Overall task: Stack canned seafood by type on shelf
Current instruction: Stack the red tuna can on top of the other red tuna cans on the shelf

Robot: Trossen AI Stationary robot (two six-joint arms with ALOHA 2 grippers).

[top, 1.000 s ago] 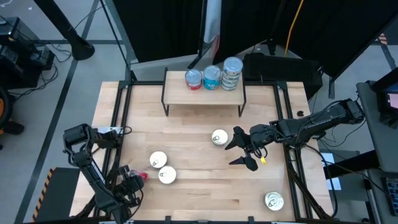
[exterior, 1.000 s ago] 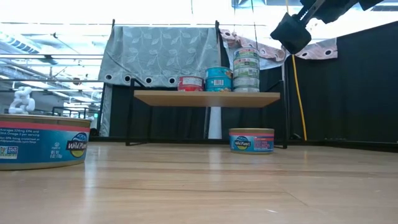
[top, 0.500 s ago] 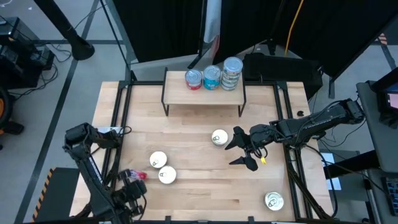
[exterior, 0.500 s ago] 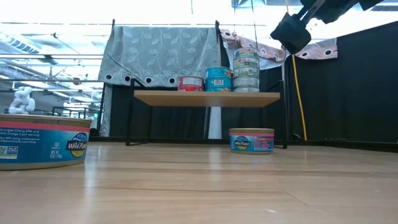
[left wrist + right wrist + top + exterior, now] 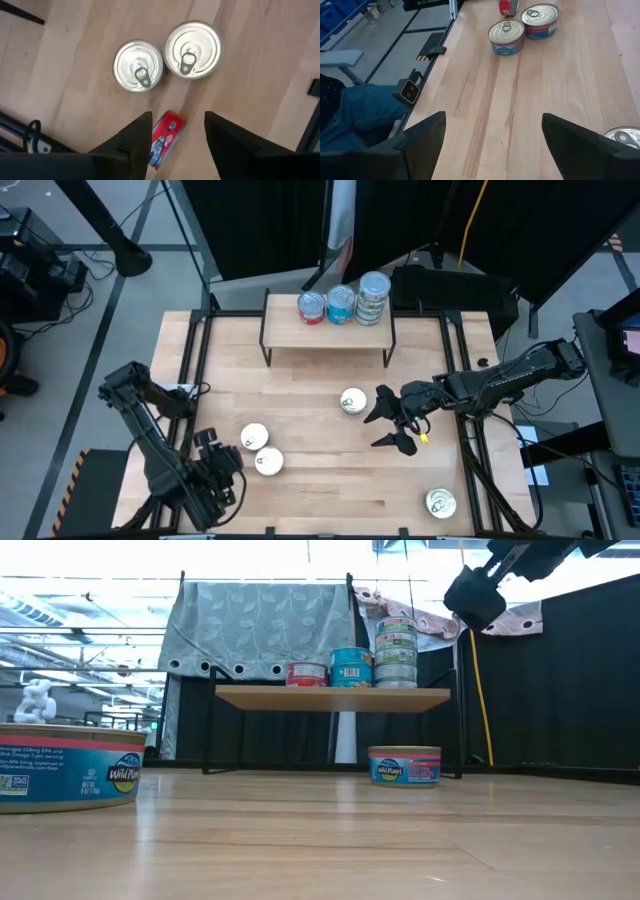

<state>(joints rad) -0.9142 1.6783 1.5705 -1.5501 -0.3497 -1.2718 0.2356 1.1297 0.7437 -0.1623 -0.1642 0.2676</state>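
— What's hard to make out around the shelf [image 5: 328, 328]?
— Its three can stacks [image 5: 341, 304] stand clear on top, but the small red can [image 5: 165, 134] lying on its side, well in front of the shelf, is partly behind the left gripper [image 5: 174, 131], whose fingers stand apart well above it without touching.
— And the right gripper [image 5: 390, 423]?
— Hovering with fingers spread wide, empty, just beside a lone can [image 5: 352, 401] in front of the shelf.
— Open room?
— Bare wood between shelf and the two upright cans [image 5: 261, 449]; another can [image 5: 440, 502] sits near the table's front edge.
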